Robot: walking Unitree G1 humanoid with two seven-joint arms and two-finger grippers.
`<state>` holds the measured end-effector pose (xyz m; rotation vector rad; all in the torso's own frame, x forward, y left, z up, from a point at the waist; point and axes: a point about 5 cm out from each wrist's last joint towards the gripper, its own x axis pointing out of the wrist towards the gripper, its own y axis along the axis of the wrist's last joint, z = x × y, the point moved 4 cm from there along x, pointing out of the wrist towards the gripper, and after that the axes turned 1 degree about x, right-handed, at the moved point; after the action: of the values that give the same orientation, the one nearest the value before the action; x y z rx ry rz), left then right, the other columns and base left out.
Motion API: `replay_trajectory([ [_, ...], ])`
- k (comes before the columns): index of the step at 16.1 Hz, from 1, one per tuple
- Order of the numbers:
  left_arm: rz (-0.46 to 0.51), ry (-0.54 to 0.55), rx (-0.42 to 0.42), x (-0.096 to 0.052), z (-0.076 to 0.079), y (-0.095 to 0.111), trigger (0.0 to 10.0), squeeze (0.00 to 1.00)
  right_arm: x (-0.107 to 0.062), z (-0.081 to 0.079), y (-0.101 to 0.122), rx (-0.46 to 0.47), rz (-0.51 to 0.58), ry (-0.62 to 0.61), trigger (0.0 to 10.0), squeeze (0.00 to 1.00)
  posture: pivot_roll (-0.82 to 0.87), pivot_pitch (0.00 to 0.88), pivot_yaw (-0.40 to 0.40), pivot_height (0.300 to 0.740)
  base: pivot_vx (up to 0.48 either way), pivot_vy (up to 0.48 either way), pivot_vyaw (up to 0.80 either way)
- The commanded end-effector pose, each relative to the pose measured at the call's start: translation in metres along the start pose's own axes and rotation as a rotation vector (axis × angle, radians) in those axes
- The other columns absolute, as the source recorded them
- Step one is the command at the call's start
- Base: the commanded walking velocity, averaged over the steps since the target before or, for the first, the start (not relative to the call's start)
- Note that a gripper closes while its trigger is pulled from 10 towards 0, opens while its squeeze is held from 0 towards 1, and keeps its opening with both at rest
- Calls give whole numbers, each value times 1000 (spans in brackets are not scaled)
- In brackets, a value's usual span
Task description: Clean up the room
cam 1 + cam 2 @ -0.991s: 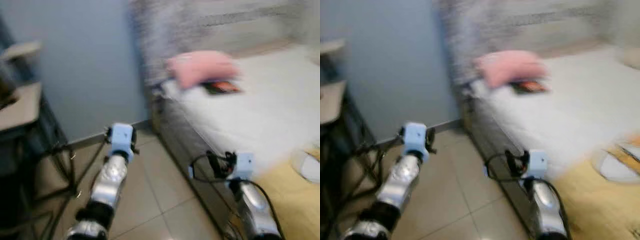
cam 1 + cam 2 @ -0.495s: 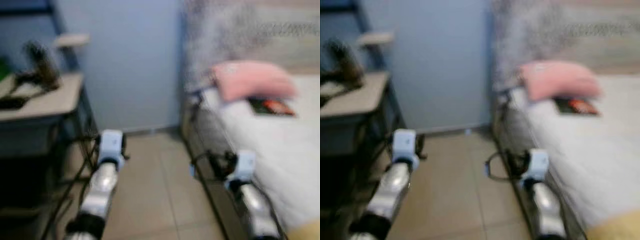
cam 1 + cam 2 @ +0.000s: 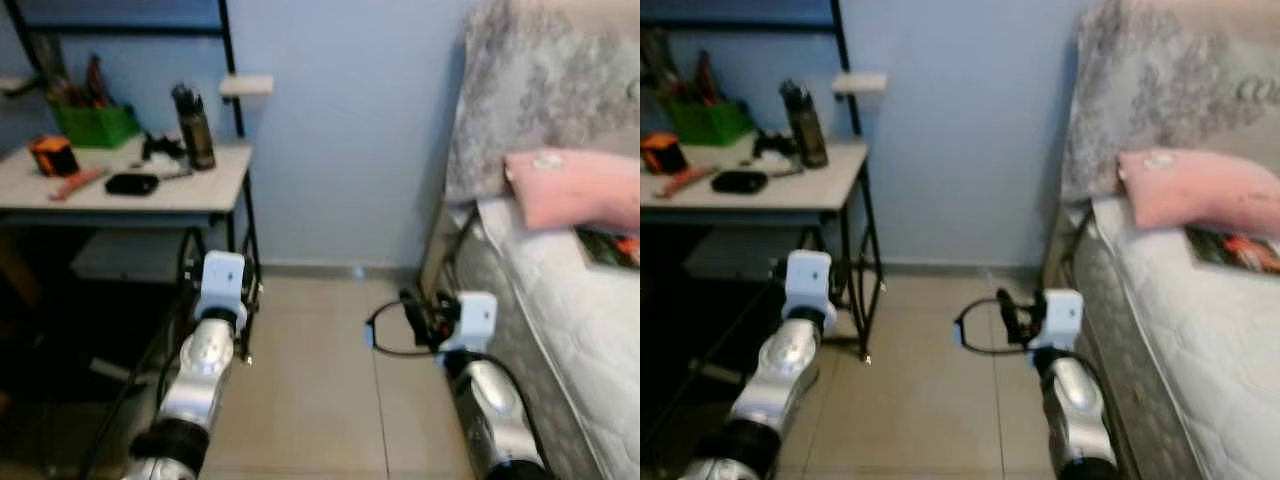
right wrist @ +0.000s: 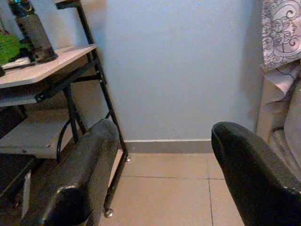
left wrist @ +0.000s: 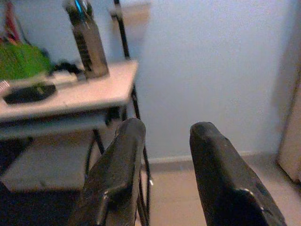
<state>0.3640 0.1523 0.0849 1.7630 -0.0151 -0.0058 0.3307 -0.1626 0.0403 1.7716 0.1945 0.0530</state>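
Both grippers hang empty over the tiled floor (image 3: 320,380): the left gripper (image 5: 162,141) with fingers a little apart, the right gripper (image 4: 164,155) spread wide. Left stands a desk (image 3: 200,185) carrying a dark bottle (image 3: 195,130); right, a bed (image 3: 590,320) bears a pink pillow (image 3: 570,188) beside a book (image 3: 610,247).

Desk (image 3: 200,190) at 10 o'clock, against the back wall (image 3: 350,130). On its top, from the far left inward: small box (image 3: 52,155), pen holder (image 3: 92,122) behind it, flat dark object (image 3: 132,184) toward the front edge, bottle (image 3: 197,130) at the right end. Small shelf (image 3: 246,85) to the right of the bottle, on the desk frame. Bed (image 3: 590,330) at 2 to 3 o'clock, headboard (image 3: 550,90) at its far end. Pillow (image 3: 575,188) on the mattress before the headboard; book (image 3: 610,247) just in front of the pillow. Tiled floor (image 3: 310,390) runs between desk and bed, 12 o'clock.
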Motion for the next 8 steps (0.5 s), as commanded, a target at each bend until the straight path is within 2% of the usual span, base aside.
replay_trajectory([
  [1, 71, -49, 12, 2, 11, 15, 10000, 0, 0, 11, 6, -10, 29, -44, 10000, 0, 138, 0, 29, 740, 480, 0, 0],
  [2, 106, -73, 14, 1, 13, 18, 10000, 0, -1, 15, 15, -36, 81, -69, 10000, 0, 135, 0, 28, 740, 480, 0, 0],
  [4, 120, -48, -17, 1, 9, 22, 10000, 0, -1, 18, 29, -59, 153, -98, 10000, 0, 133, 0, 26, 740, 480, 0, 0],
  [6, 165, -49, -38, 3, 10, 32, 10000, 0, 2, 16, 32, -45, 158, -93, 10000, 0, 131, 0, 23, 740, 480, 0, 0],
  [8, 166, -54, -49, 5, 11, 33, 10000, 0, 3, 14, 29, -50, 142, -85, 10000, 0, 131, 0, 24, 740, 480, 0, 0],
])
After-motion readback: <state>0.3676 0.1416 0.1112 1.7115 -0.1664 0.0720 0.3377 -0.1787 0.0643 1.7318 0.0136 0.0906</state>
